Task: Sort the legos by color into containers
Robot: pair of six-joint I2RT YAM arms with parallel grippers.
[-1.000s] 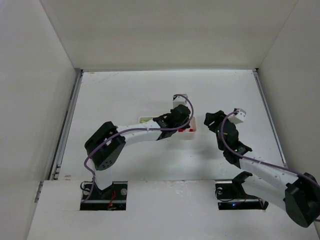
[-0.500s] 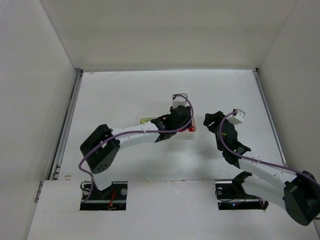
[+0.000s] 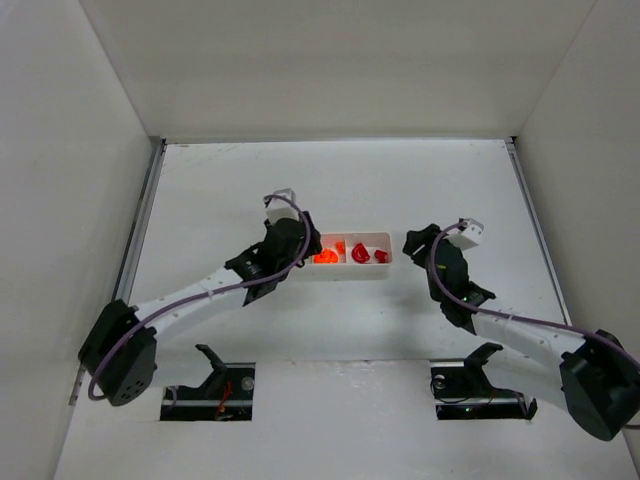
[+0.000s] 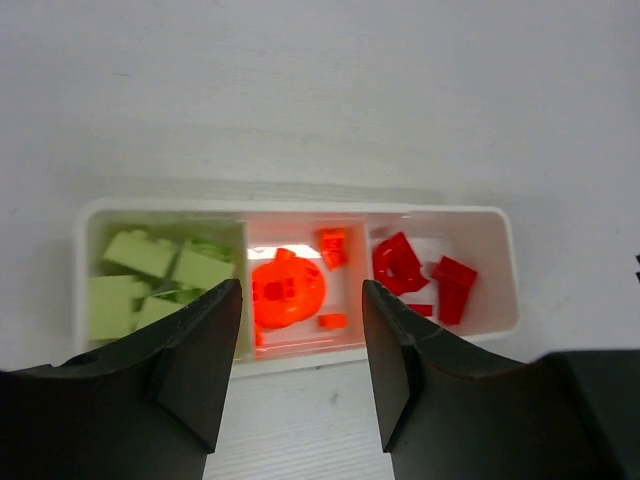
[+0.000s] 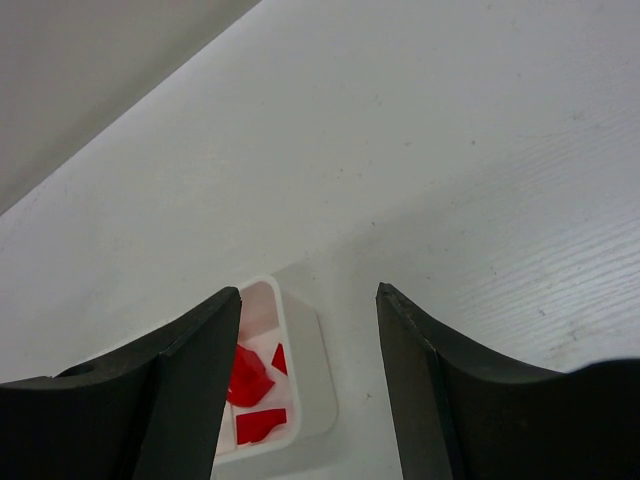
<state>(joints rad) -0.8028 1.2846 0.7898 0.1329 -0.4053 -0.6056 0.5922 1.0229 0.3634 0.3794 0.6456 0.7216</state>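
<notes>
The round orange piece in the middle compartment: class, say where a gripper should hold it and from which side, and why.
Probably across its rim, from straight above: the round orange piece lies flat in the tray, whose walls block sideways approach.

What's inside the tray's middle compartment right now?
Orange legos only: one large round piece and a few small ones. The jaws of the left gripper stand either side of the compartment, leaving its near corners in view.

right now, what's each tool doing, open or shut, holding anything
Left tool: open, holding nothing.
Right tool: open, holding nothing.
</notes>
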